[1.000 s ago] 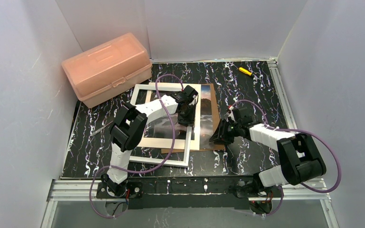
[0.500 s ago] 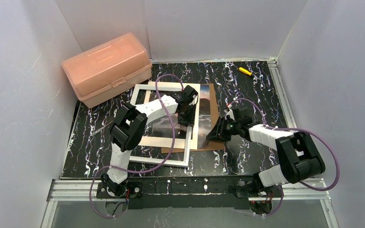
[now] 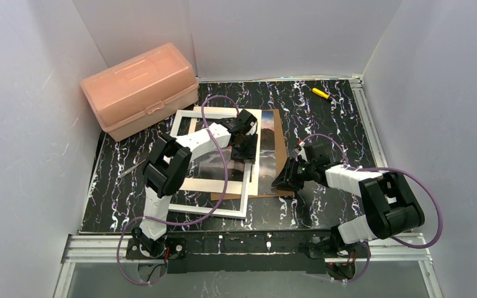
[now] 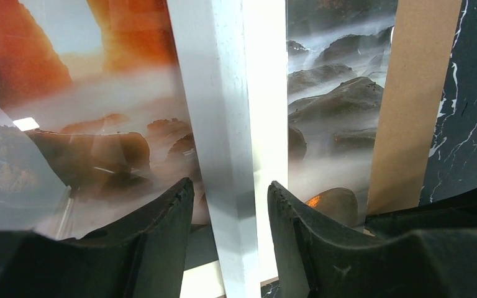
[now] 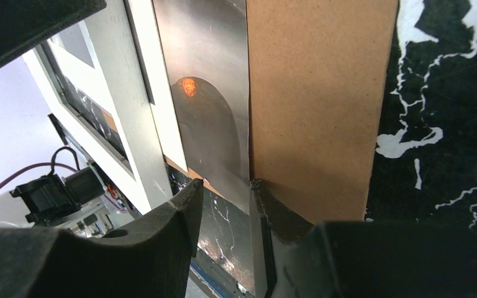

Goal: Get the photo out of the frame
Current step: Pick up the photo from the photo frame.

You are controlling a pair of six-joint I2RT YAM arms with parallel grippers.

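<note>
Both gape apart: left tool straddles the frame, right tool straddles the photo.

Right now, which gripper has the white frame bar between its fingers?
The left gripper; the right gripper is at the photo, beside the brown backing board.

Left gripper low over frame, black fingers parted astride white bar, slim gaps either side. White mat strip touching bar's right edge. Photo spread beneath: orange glow and rocks left of bar, dark misty boulders right. Brown board against photo's right edge. Black marbled table far right. Orange glint by right fingertip.
</note>
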